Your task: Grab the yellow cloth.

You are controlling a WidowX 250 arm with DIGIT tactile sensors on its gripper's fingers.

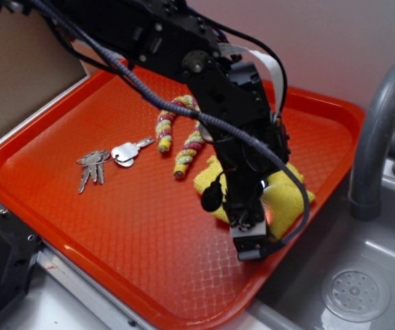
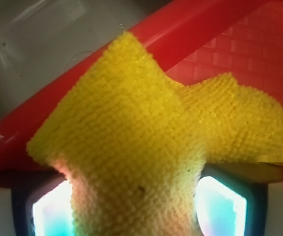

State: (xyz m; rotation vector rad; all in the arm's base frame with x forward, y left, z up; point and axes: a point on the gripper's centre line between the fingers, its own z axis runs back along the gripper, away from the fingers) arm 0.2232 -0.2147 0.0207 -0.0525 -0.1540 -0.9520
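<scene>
Exterior view: black arm reaches in from top left, angled down over the red tray (image 1: 60, 158), wrist pointing at the tray's right side. Gripper (image 1: 242, 206) sits on the yellow cloth (image 1: 286, 196), which lies near the tray's right edge, close to the sink (image 1: 369, 275). Arm body covers the cloth's middle; only its left lump and right part show. Fingertips hard to make out here, dark against dark.

Wrist view: fingers (image 2: 47, 206) pinch the yellow cloth (image 2: 131, 147) between them, cloth bunched up and filling the gap, glowing pads on both sides. Cloth's lower end cut off by the frame. Whether the cloth is off the tray surface, cannot tell.

Striped rope (image 1: 180, 137) lies on the tray behind the arm, its right end partly hidden. Keys (image 1: 108, 161) lie left of it, well apart from the cloth. Grey faucet (image 1: 379, 137) at right, top cut off.
</scene>
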